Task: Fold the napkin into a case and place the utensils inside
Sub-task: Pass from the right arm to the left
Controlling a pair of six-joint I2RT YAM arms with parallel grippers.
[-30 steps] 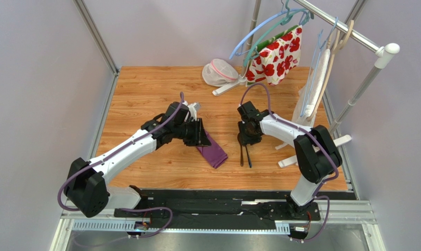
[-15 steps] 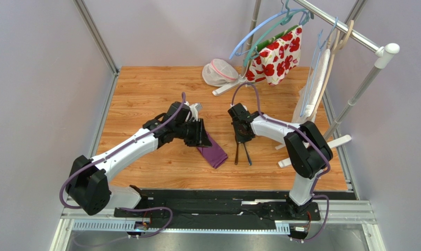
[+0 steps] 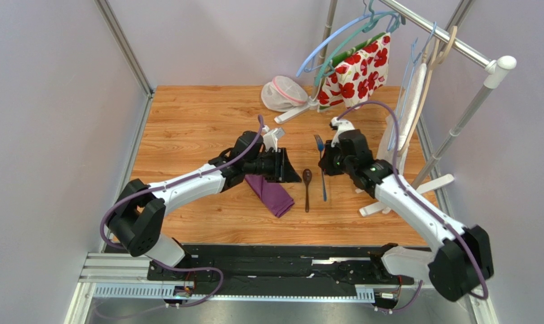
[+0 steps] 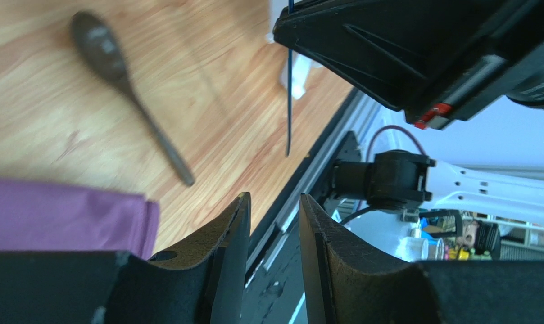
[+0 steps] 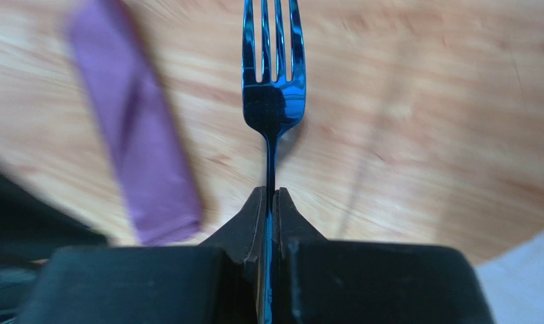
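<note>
Napkin folded, fork in right claw

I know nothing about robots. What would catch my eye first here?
A shiny blue fork, pinched in the right end effector over the wooden table. Next to it lie a dark spoon and a folded purple napkin, with the left end effector open beside them. At the back, a red-flowered cloth hangs from a rack.
</note>
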